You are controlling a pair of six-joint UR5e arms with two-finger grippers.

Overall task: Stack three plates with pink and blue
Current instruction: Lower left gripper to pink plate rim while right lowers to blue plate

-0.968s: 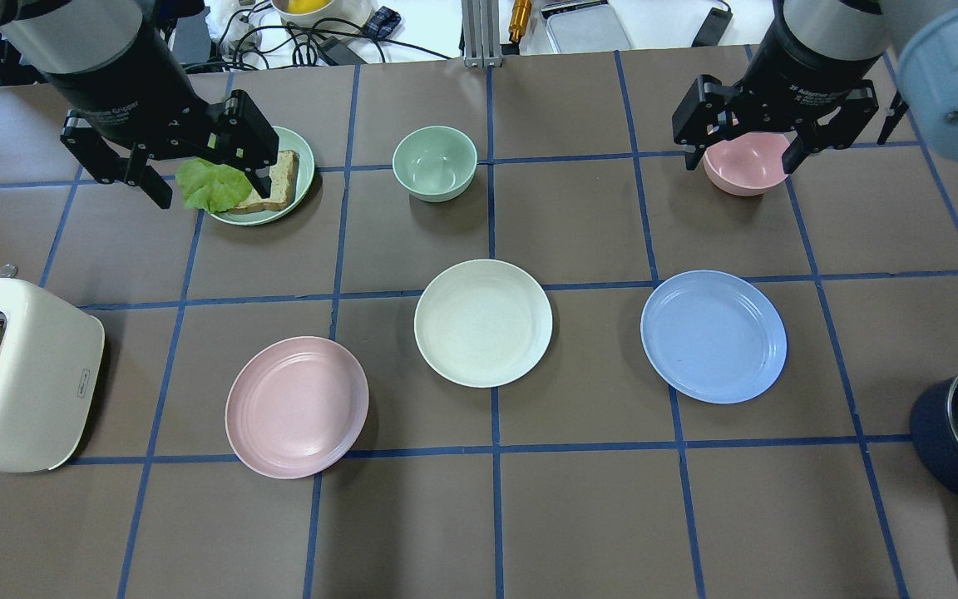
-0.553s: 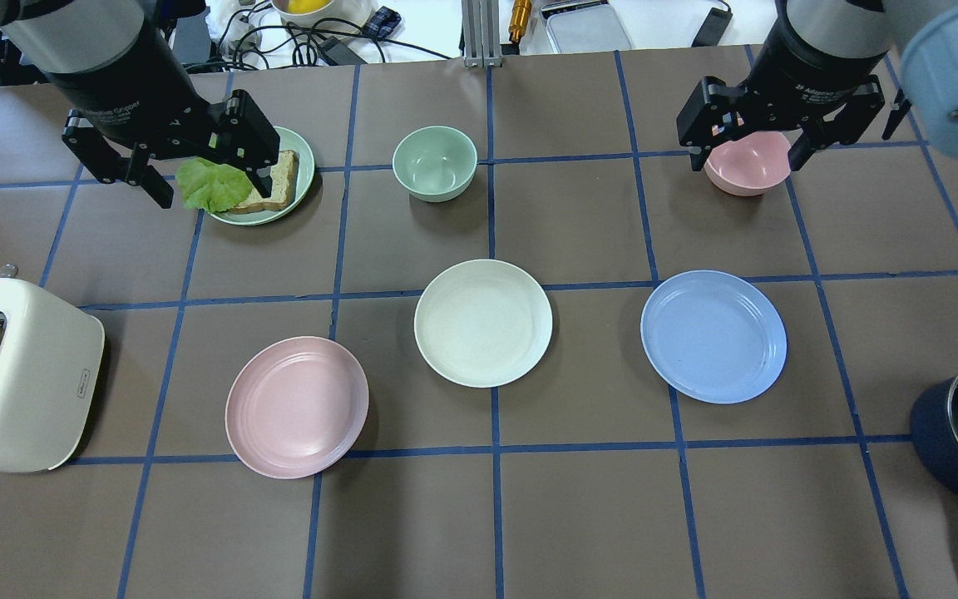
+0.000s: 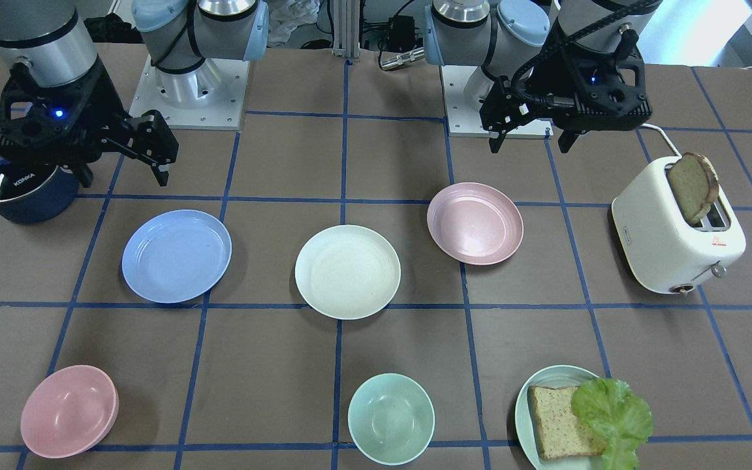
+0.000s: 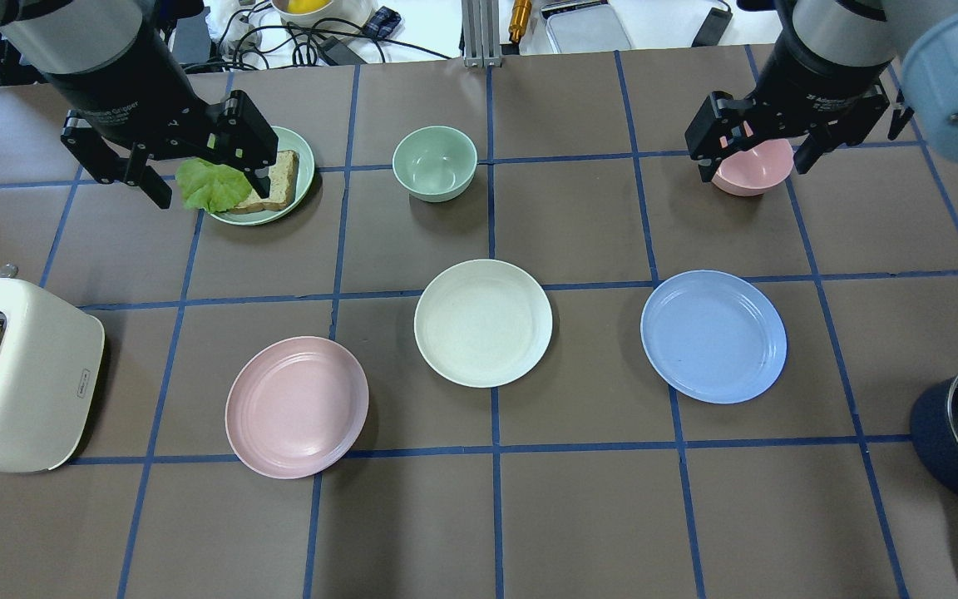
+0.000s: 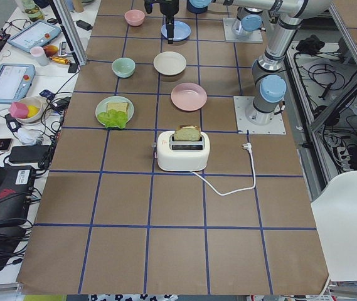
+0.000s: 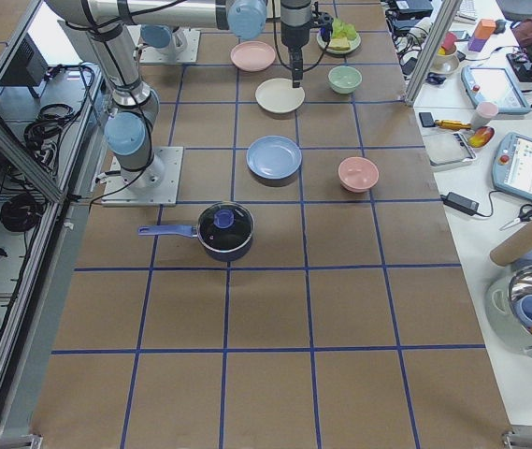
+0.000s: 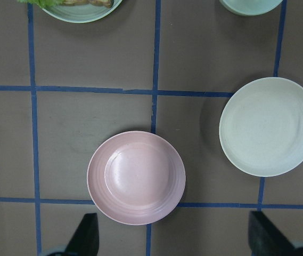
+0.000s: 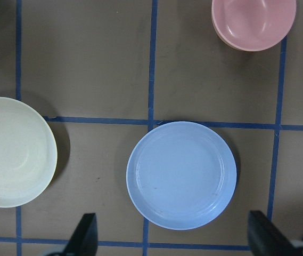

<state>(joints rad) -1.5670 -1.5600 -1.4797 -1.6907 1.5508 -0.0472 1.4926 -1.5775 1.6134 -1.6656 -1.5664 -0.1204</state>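
Both claws wide open and empty: left gripper (image 4: 210, 190) high over pink plate (image 4: 296, 408) toward table's left edge, right gripper (image 4: 753, 166) over blue plate (image 4: 713, 336) toward right edge, cream plate (image 4: 483, 323) mid-table (none touching). Suggest pinching the rim, lifting level, centring before release

From overhead, the left gripper (image 4: 211, 195) hides part of the mint-green plate (image 4: 303, 162) and its bread (image 4: 283, 175), far-left of the cream plate (image 4: 483, 323). The right gripper (image 4: 753, 169) hides the far rim of the pink bowl (image 4: 749, 181), far-right of it. The toaster (image 4: 26, 383), left of the cream plate, and the pot (image 4: 936, 433), right of it, are cut by the picture's edges. In both side views the jaws are too small to make out.
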